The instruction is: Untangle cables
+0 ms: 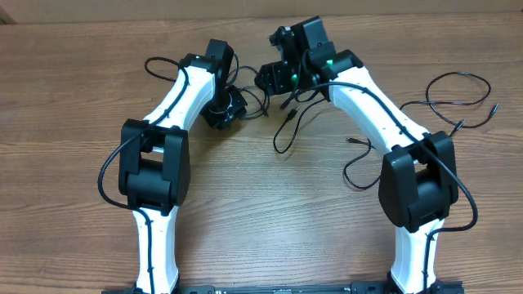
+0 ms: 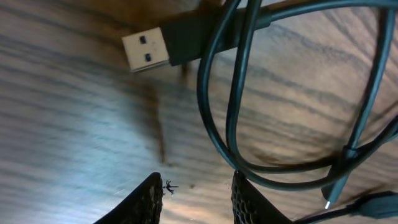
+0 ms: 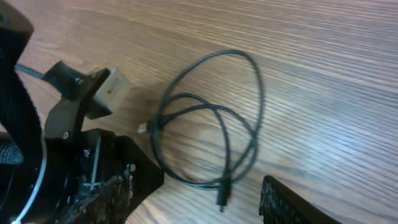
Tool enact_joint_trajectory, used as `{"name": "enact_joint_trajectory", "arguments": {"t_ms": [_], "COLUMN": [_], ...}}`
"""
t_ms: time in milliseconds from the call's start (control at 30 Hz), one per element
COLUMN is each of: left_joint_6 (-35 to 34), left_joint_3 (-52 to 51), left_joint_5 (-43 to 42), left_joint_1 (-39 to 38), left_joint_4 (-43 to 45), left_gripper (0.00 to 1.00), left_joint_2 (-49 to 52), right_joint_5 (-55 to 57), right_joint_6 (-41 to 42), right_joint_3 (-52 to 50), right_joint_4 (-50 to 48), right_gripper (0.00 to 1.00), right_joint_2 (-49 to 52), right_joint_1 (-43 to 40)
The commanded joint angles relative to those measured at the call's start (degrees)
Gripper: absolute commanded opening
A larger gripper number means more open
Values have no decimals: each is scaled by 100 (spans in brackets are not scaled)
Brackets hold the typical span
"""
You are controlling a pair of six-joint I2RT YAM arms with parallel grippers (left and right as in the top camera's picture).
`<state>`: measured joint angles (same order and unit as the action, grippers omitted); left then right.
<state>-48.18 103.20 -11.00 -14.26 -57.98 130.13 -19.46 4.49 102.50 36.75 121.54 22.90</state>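
Currently catalogued: cables (image 1: 289, 118), thin black cords looped together on the desk (image 1: 245, 212) toward its far edge, between both claws. One further cord (image 1: 466, 75) lies apart near the far right corner. A silvery USB plug (image 2: 148, 51) lies flat. The left gripper (image 2: 196, 199) is released and grasps nothing. The right gripper (image 3: 199, 202) is spread wide over a loop, seemingly untouched.

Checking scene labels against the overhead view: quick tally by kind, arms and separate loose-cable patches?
Robot arms: 2 (left arm, right arm)
Thin black cable patches lying apart: 3 (central tangle, mid-right cable, far-right cable)
Total: 5
How many cords make up the central tangle can't be told from here.
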Motion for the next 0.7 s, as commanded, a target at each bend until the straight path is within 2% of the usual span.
{"name": "enact_joint_trajectory", "arguments": {"t_ms": [0,400,667], "left_joint_6": [-422,-643,-949], "left_joint_3": [-7,256,308], "left_joint_5": [-313,-557,-289], "left_joint_1": [9,20,46], "left_joint_4": [197,254,297], "left_gripper": [32,31,33], "left_joint_2": [57,-17,-17], "right_joint_5": [57,57,57], "right_joint_6": [24,22,22], "right_joint_3": [-13,-13,-13], "right_joint_4": [79,203,256], "right_gripper": [66,67,67], "right_joint_2": [0,0,0], "right_joint_1": [-122,-251,-251]}}
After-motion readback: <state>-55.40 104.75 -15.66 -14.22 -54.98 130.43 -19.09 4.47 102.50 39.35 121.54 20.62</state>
